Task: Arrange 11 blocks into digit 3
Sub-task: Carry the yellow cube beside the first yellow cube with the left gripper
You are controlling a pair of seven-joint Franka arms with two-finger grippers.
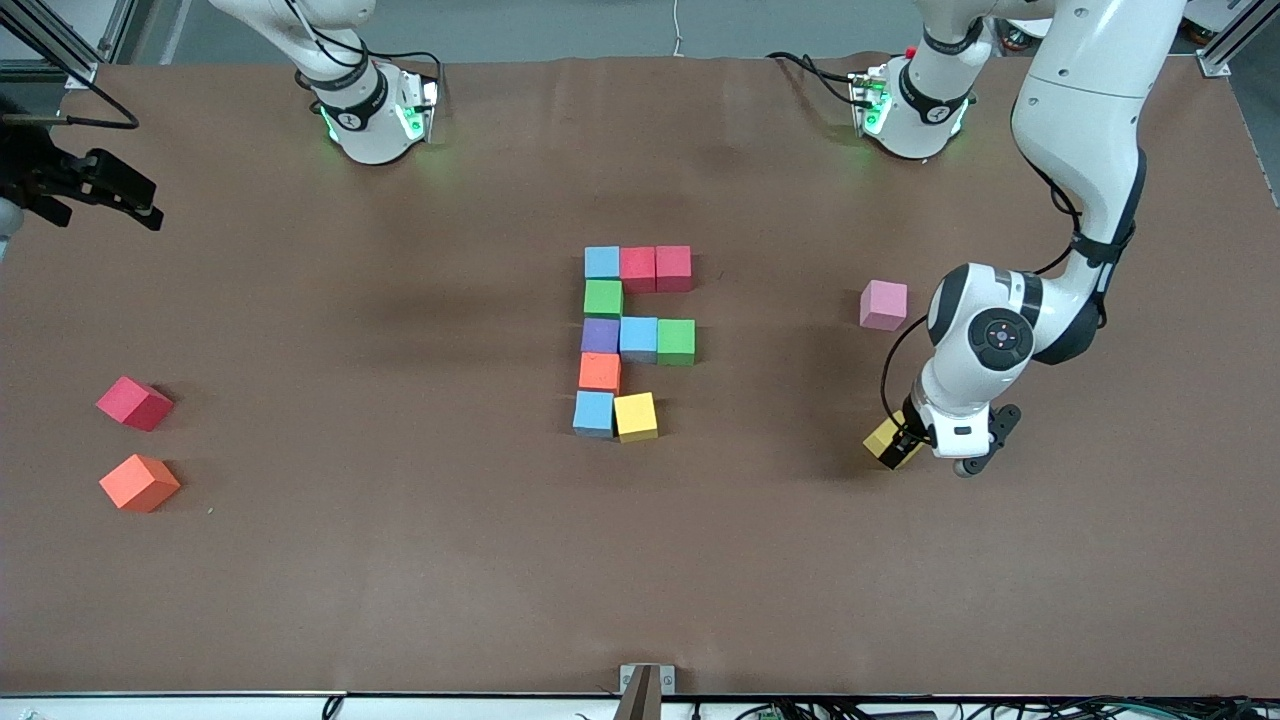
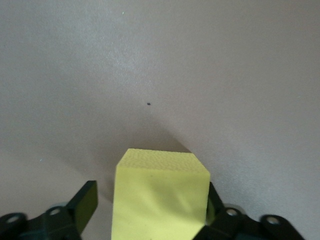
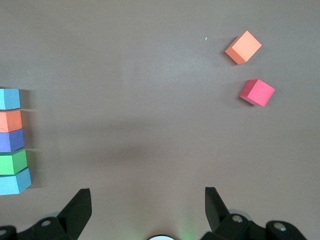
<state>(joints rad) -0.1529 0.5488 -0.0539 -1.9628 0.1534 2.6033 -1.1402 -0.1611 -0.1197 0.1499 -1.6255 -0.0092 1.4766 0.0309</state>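
Observation:
The digit 3 figure (image 1: pixel 603 298) lies mid-table, made of several touching blocks in blue, red, green, purple, orange and yellow. Its row nearest the front camera holds only a blue block (image 1: pixel 593 413) and a yellow block (image 1: pixel 635 416). My left gripper (image 1: pixel 903 440) is low at the left arm's end, open around a loose yellow block (image 1: pixel 888 441). In the left wrist view the yellow block (image 2: pixel 160 192) sits between the fingers (image 2: pixel 86 202), one touching it and one apart from it. My right gripper (image 1: pixel 140 200) waits high and open at the right arm's end, and is empty (image 3: pixel 147 205).
A loose red block (image 1: pixel 133 403) and an orange block (image 1: pixel 138 482) lie at the right arm's end, and both show in the right wrist view, the red one (image 3: pixel 257 92) and the orange one (image 3: pixel 243 47). A pink cube (image 1: pixel 884 304) lies farther from the front camera than my left gripper.

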